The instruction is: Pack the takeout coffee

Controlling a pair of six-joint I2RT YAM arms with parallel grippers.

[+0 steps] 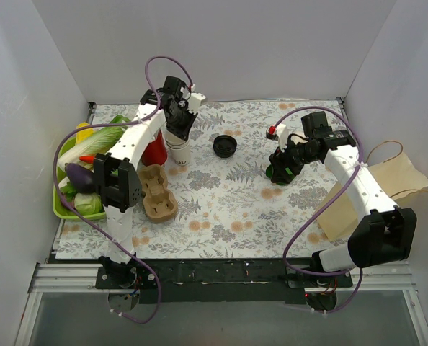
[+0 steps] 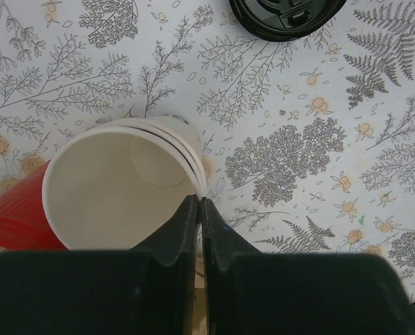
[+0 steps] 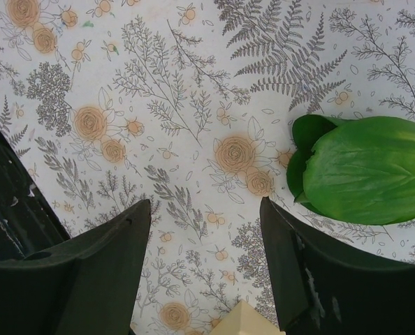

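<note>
No cream cup with a black lid on it shows in any view. My left gripper (image 1: 179,130) is shut on the rim of a lidless cream paper cup (image 1: 178,150), one finger inside and one outside the wall. In the left wrist view the gripper (image 2: 199,202) pinches that cup (image 2: 117,188), whose rim shows nested layers. A loose black lid (image 1: 225,146) lies on the floral table to its right and shows again in the left wrist view (image 2: 284,14). My right gripper (image 1: 280,169) is open and empty, well above the table (image 3: 206,230).
A red cup (image 1: 154,151) stands against the cream cup's left side (image 2: 12,216). A brown pulp cup carrier (image 1: 158,193) lies in front. A green leaf (image 3: 368,167) lies by my right gripper. A green tray (image 1: 60,207) of vegetables is far left; a brown paper bag (image 1: 387,180) far right.
</note>
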